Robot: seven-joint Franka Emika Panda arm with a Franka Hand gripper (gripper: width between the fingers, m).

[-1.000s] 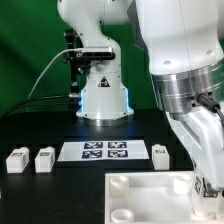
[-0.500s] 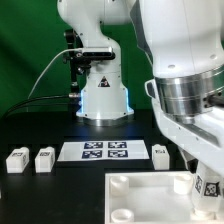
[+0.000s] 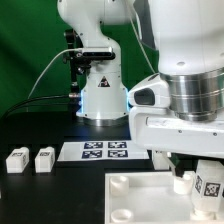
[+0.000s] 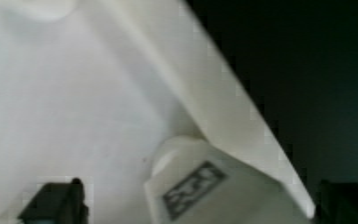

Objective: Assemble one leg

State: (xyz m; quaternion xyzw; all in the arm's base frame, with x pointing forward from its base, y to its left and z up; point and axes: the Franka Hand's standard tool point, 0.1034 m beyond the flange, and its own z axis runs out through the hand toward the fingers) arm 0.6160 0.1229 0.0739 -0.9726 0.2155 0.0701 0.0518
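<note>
The gripper (image 4: 197,204) is spread, its dark fingers (image 4: 53,200) flanking the leg (image 4: 204,180) without touching it. The leg stands upright in the white panel's corner socket, being screwed in. Spare legs (image 3: 17,160) sit well apart.

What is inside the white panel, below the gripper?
A small white plastic leg with a black-and-white tag sits by the raised rim of the large white square panel, between the open gripper's fingers. What lies beneath it is covered.
</note>
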